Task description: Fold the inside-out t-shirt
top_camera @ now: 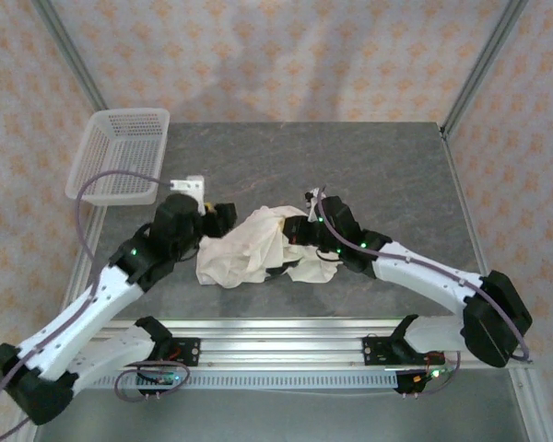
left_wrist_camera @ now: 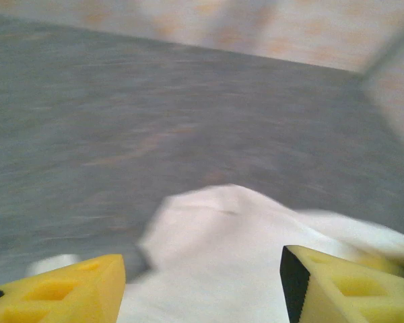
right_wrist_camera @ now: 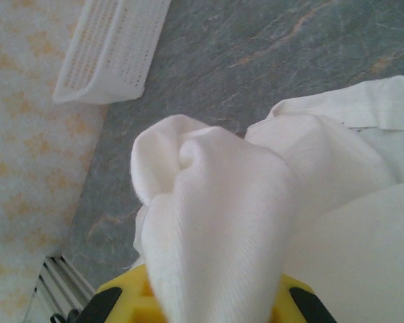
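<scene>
a: nearest the lens, the right gripper (right_wrist_camera: 209, 306): its yellow fingers (right_wrist_camera: 131, 299) are closed on a bunched fold of the t-shirt (top_camera: 249, 247), and the cloth rises from between them.
b: and the t-shirt itself?
a: crumpled in a heap on the table (top_camera: 369, 166), toward the near edge, between the two arms. no part lies flat. a stitched edge shows in the right wrist view; whether it is hem or sleeve, i cannot tell.
b: handling?
a: judged thin, light and limp. it will sag and slip on itself, so take it by a seamed edge, not a loose bulge.
b: left gripper (left_wrist_camera: 202, 282)?
a: open, fingers wide apart, cloth just ahead of them, nothing held.
b: surroundings?
a: a white mesh basket (top_camera: 120, 152) at the far left corner, well apart from the t-shirt.
</scene>
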You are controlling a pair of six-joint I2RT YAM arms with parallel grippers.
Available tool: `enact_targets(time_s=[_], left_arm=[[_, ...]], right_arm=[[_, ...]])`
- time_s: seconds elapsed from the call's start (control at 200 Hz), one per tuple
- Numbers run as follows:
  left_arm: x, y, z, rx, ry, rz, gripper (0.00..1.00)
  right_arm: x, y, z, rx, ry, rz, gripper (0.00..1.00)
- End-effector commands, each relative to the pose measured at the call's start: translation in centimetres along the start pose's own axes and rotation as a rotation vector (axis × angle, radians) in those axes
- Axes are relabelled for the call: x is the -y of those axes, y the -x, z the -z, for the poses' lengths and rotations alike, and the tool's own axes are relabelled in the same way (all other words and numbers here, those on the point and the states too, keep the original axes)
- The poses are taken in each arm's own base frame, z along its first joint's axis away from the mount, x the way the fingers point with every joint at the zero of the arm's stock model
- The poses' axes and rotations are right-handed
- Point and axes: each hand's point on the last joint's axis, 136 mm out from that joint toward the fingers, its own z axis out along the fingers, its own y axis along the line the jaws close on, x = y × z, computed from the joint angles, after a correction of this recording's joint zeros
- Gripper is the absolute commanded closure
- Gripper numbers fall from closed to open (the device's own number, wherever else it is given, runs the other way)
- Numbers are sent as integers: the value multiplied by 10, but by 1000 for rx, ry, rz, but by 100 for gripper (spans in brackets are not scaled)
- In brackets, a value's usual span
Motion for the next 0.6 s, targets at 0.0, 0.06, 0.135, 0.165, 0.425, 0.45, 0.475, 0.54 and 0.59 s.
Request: enact_targets(time_s=[0.0,0.06,0.135,0.165,0.425,0.45,0.475,0.54,0.59], left_arm=[[15,-37,-19,-94,-2,-89,38],[21,-49,-33,-128,-22,-125,36],[21,-61,-57,-144,-3,-193,27],[20,-65,-67,-157,12,-220,25],[29,-93,-122,-202,11,-246,100],[27,-91,-120,-188,16,-232,100],[25,-89,-116,-175,20,-220,100],[20,-84,-105,-151,30,-203,100],[17,-79,-94,-138,29,-191,100]], right_arm=[[-27,18,-4,15,103,-59,100],[-31,17,-8,0,117,-65,100],[-35,18,-9,-5,134,-73,100],[-36,17,-9,-8,140,-78,100],[-18,18,0,24,51,-98,100],[-7,18,3,37,-12,-97,97],[2,18,5,46,-56,-95,95],[27,18,13,69,-177,-74,95],[47,18,18,79,-248,-61,84]])
